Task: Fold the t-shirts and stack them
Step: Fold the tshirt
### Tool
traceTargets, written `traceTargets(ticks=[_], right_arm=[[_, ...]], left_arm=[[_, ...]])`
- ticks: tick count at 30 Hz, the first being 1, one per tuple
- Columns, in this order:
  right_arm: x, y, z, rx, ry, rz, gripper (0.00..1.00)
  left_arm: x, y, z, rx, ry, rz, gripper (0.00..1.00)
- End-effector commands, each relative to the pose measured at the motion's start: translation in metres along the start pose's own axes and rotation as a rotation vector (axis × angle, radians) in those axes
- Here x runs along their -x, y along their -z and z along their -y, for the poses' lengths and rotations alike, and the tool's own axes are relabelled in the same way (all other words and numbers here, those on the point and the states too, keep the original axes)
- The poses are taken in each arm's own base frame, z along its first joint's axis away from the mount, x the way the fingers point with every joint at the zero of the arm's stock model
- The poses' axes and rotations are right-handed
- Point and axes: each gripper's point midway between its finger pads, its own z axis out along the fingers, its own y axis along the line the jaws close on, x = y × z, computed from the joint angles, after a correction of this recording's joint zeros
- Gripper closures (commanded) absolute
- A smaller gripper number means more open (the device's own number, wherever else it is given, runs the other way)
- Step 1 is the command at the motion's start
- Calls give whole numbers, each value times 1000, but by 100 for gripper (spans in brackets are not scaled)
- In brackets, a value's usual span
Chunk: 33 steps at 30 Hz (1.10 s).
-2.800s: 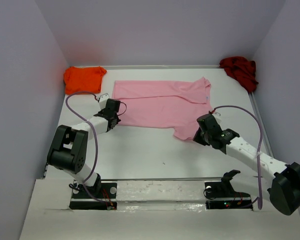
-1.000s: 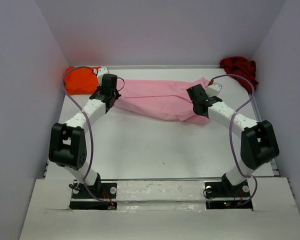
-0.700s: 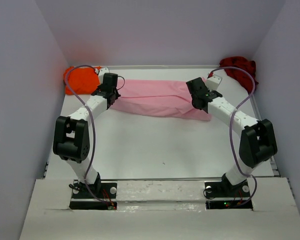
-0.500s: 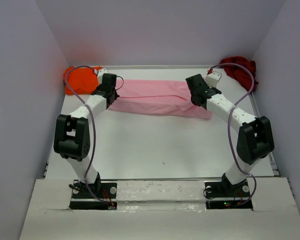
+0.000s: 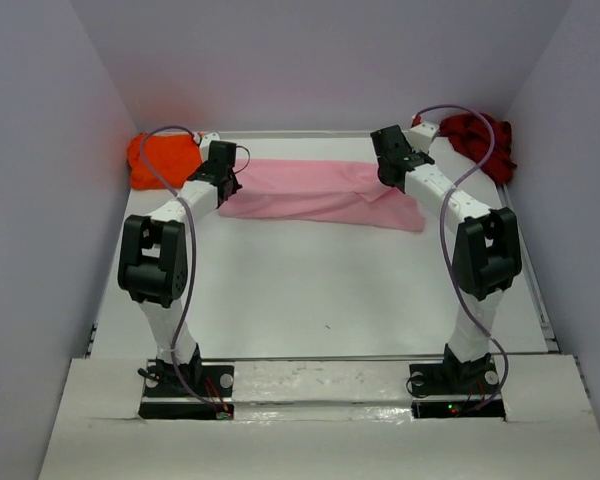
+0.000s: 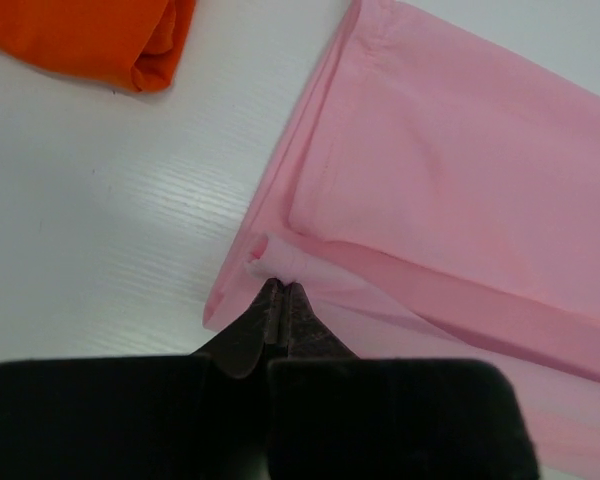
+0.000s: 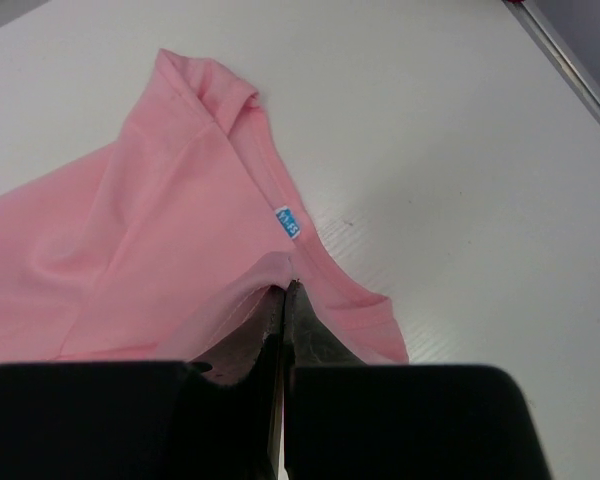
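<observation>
Table (image 5: 310,290): white, flat, finely ribbed where it is seen close in the left wrist view; it is enclosed by pale walls (image 5: 310,60) on three sides, and all three shirts are carried on it.
Pink t-shirt (image 5: 320,195): soft, thin, light pink cloth; it is stretched as a long band across the far part of the table, between the two grippers, with one layer doubled over another along its length.
Left gripper (image 6: 280,292): its black jaws are pressed together on a small bunched fold at the left end of the pink t-shirt.
Right gripper (image 7: 284,290): its black jaws are closed on the pink cloth beside the neckline; a curved collar edge and a small blue label (image 7: 288,222) are seen just beyond the tips.
Orange t-shirt (image 5: 160,160): bright orange cloth, folded into a thick compact pad with rounded edges; it is set in the far left corner, near the pink one but apart from it.
Dark red t-shirt (image 5: 480,140): dark red cloth, crumpled into a loose heap; it is found in the far right corner, against the wall.
</observation>
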Motion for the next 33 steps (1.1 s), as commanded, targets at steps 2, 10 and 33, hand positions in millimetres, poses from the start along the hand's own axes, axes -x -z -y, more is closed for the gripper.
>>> traceTargets(ticks=[2,10,33], right_arm=[[31,-7,-13,-7,-38,68,100],[22,-27,-35,-6,7,54,100],[-7,-42,-66,98,56,-16,19]], left_arm=[[22,-10,6,5,-15,34,100],[37,-32,15,26,-41,42,100],[39,-95,1,79,-58,-11,76]])
